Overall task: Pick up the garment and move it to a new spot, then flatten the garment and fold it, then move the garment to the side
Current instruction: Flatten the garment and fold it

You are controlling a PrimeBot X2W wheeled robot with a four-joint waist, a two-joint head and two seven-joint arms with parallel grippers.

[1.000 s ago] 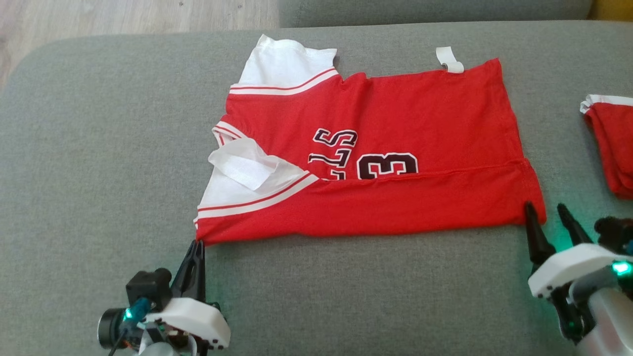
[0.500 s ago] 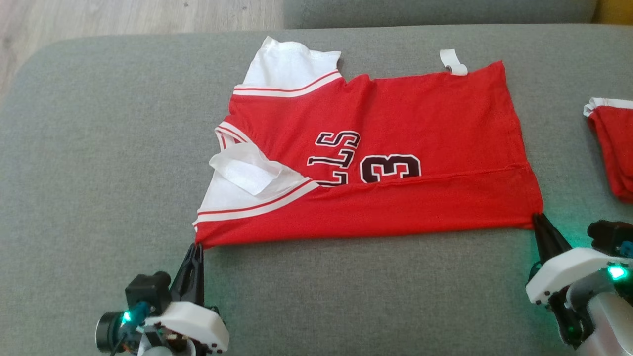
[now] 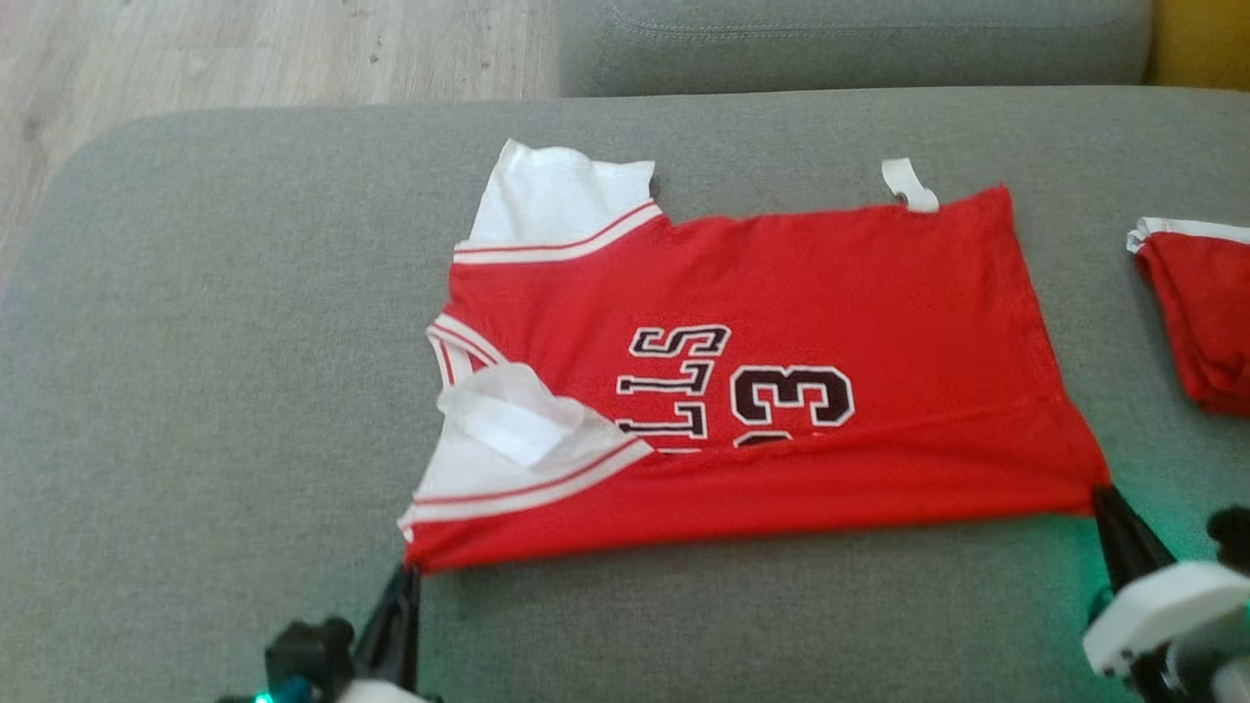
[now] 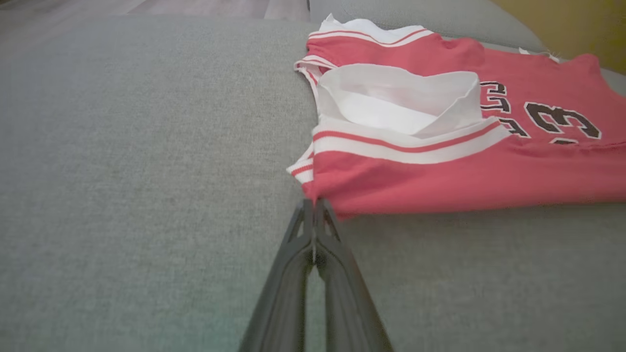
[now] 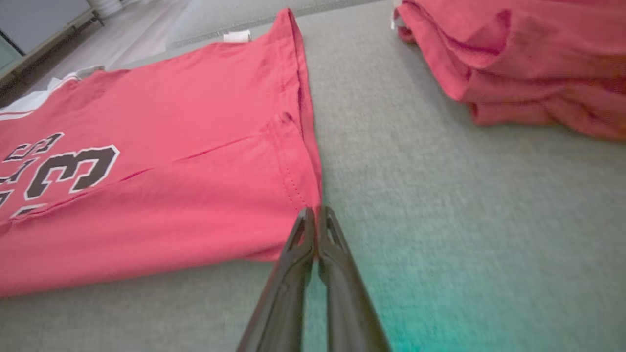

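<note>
Right gripper (image 3: 1102,496) closed onto garment (image 3: 781,283) corner; left gripper (image 3: 408,576) pinches other

The grey cushion (image 3: 195,342) carries a red jersey (image 3: 830,293) (partly folded) and another red garment (image 3: 1201,312) to its right.

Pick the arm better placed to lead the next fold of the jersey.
Right, narrowly. The right claw is shut on the near hem corner of the jersey, where the cloth lies flat. The left claw is shut on the near sleeve-end corner, with the white sleeve bunched just beyond. Likely both open together.
</note>
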